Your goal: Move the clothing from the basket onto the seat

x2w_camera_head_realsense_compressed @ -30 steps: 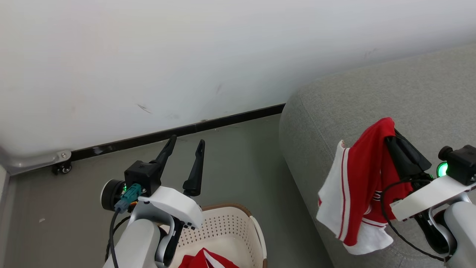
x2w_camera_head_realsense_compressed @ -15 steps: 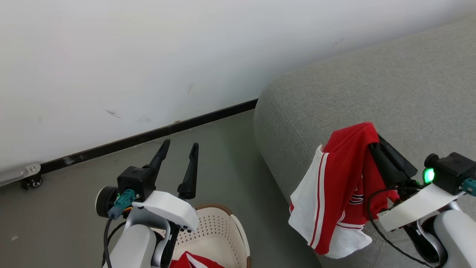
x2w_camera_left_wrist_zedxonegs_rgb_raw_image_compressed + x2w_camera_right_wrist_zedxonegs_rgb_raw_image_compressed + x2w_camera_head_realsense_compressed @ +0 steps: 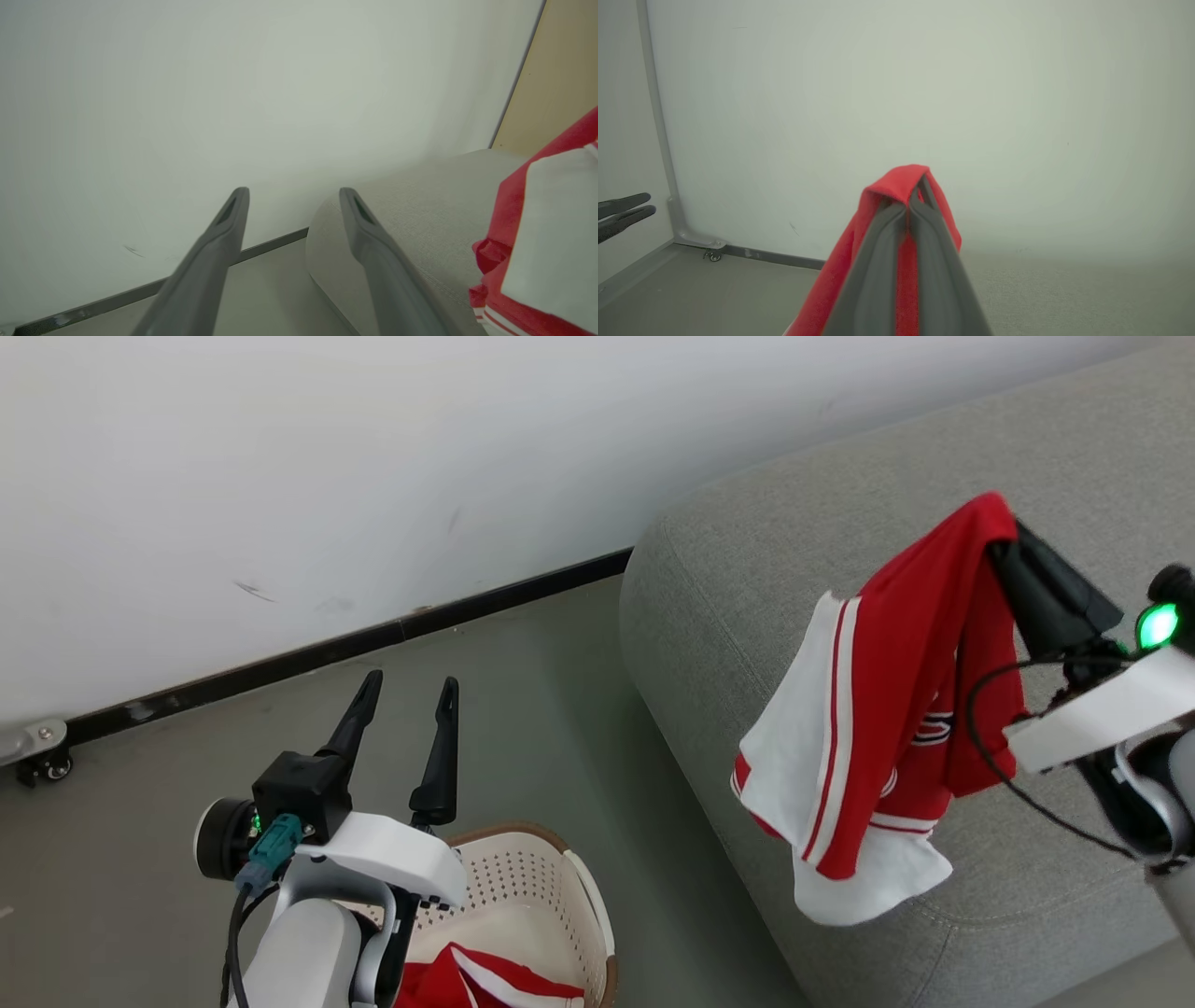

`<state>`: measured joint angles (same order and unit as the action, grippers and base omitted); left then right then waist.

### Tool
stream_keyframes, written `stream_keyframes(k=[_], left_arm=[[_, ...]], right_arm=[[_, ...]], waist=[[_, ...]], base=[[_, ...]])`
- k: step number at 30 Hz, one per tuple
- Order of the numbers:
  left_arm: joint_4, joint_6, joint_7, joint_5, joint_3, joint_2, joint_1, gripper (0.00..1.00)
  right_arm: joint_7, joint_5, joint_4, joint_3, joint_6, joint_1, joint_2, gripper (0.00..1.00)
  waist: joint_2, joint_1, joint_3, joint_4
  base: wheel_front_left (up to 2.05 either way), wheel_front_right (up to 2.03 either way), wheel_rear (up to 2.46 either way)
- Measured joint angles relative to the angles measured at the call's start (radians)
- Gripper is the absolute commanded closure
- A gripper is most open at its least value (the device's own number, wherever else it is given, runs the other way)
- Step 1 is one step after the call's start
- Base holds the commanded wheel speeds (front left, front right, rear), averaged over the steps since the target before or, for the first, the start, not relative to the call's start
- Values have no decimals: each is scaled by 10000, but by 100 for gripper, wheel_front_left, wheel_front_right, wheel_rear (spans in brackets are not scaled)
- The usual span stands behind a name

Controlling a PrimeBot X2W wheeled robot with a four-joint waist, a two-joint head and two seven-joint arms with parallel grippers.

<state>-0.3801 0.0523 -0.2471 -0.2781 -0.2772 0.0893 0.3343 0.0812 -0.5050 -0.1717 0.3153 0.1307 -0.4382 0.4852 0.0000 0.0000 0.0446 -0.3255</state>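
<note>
Right gripper [image 3: 1006,543]: you see its fingers pressed together on the top fold of a red garment [image 3: 868,709], at 3 o'clock in the head view.
Garment: it hangs down before the sofa [image 3: 747,579], with the white panel toward 9 o'clock; you cannot tell whether it touches the cushion.
Left gripper [image 3: 411,681]: fingers well apart with nothing between them, at 9 o'clock, near the basket [image 3: 560,845].
Other garment [image 3: 485,980]: it lies inside the basket, at 6 o'clock.

Home-like room: grey sofa [image 3: 794,523], laundry basket [image 3: 532,887], white wall [image 3: 373,448].
</note>
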Motion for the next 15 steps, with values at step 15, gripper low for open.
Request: stream_keyframes(k=[15], left_arm=[[546, 107, -12, 324, 119, 357, -77, 0]], right_arm=[[-1360, -874, -1030, -1960, 0, -3453, 1283, 100]], waist=[[0, 0, 826, 174]], base=[[0, 0, 0]])
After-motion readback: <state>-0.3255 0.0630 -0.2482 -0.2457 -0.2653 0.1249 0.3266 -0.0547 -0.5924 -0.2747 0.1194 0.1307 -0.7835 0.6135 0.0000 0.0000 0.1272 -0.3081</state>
